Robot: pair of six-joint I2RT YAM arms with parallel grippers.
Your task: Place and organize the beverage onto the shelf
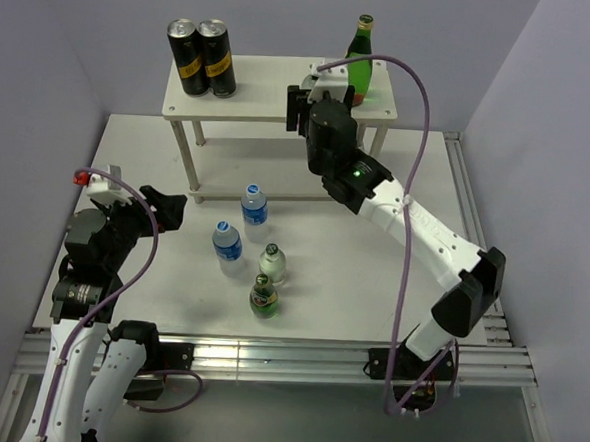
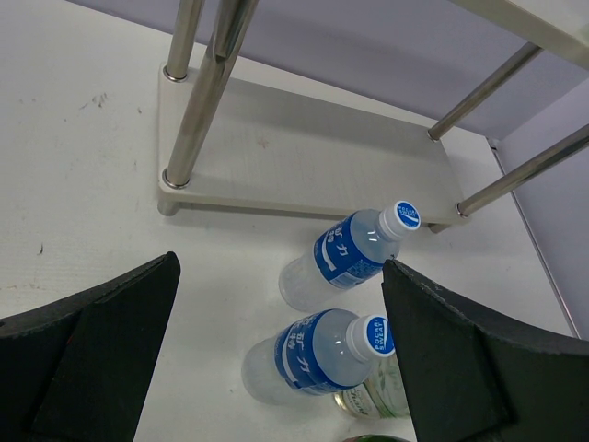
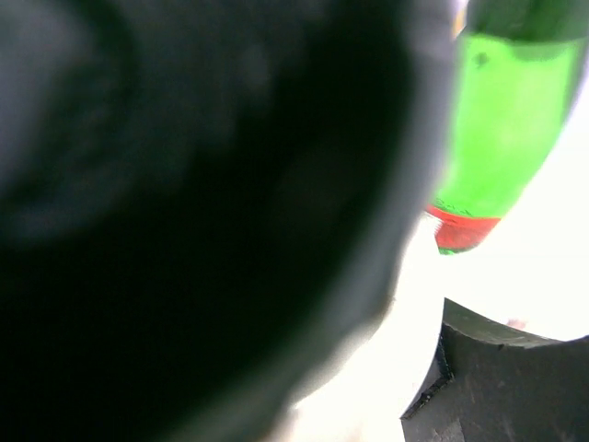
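Close against the right wrist lens sits a dark blur, with one finger [image 3: 502, 387] apart from it, yet your right gripper [image 1: 315, 92] reads as closed on an object beside the green bottle [image 1: 361, 47], which stands on the shelf [image 1: 274, 79] top board, well apart from two black cans [image 1: 202, 57]. Gripping looks done here; next, back away without clipping it. Your left gripper [image 1: 166, 208] hangs spread wide near four bottles [image 1: 255, 207] on the table [image 1: 351, 285]

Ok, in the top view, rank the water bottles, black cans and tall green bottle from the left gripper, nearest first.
1. Water bottles, table beside the left gripper.
2. Black cans, shelf's left end.
3. Tall green bottle, shelf's right end.
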